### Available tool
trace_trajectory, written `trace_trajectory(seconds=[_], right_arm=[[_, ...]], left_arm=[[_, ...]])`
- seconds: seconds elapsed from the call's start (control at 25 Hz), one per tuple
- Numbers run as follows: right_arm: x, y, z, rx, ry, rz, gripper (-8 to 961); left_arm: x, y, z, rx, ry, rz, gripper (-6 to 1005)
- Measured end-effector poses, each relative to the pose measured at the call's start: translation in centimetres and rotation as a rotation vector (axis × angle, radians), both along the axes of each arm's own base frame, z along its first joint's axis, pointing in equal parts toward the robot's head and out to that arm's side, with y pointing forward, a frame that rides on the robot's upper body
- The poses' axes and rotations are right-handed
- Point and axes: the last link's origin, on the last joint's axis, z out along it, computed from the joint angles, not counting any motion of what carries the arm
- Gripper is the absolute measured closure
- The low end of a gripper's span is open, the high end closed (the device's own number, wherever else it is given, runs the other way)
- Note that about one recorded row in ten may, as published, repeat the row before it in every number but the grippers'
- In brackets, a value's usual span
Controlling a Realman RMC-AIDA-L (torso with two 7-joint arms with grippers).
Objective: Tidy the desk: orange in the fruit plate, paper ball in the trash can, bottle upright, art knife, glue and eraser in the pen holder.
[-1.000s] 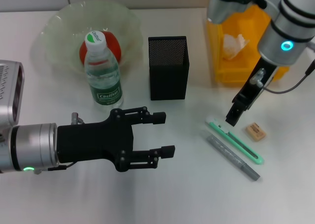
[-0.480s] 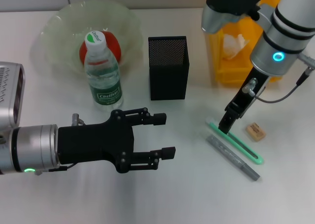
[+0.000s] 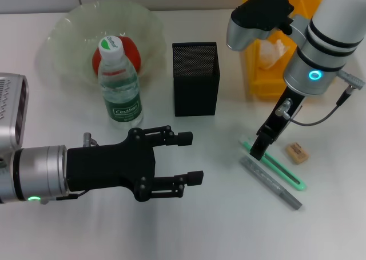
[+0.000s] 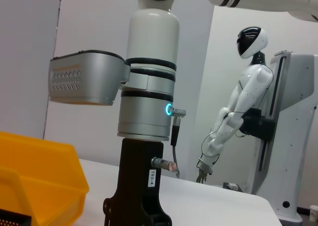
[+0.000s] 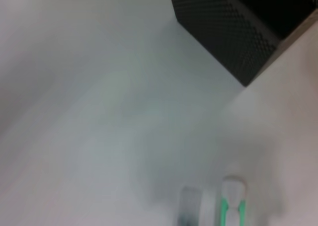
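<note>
Silver-white arms, black end effectors, glowing rings

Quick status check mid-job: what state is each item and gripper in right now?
orange: in the fruit plate.
bottle: upright, capped.
paper ball: in the trash can.
pen holder: upright on the desk.
art knife, glue, eraser: lying on the desk.
right gripper: at the art knife's tip.
left gripper: open, holding nothing.
</note>
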Motion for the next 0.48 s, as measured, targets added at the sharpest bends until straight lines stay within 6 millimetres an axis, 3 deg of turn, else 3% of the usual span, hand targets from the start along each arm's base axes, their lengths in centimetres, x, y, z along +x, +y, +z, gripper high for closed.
trace_trajectory(seconds=[0.28, 0.4, 0.48], right_arm=[[0.20, -0.10, -0.22, -0.002, 0.006, -0.008, 332], [0.35, -0.14, -0.35, -0.004, 0.004, -0.013, 440], [0.52, -0.14, -0.52, -0.004, 0.001, -0.016, 440]], left_arm=[[-0.20, -0.11, -0.16, 0.007, -0.004, 0.002, 270], [-0.19, -0.10, -0.19, 0.008, -0.003, 0.002, 270], [-0.21, -0.06, -0.21, 0.010, -0.001, 0.003, 270]])
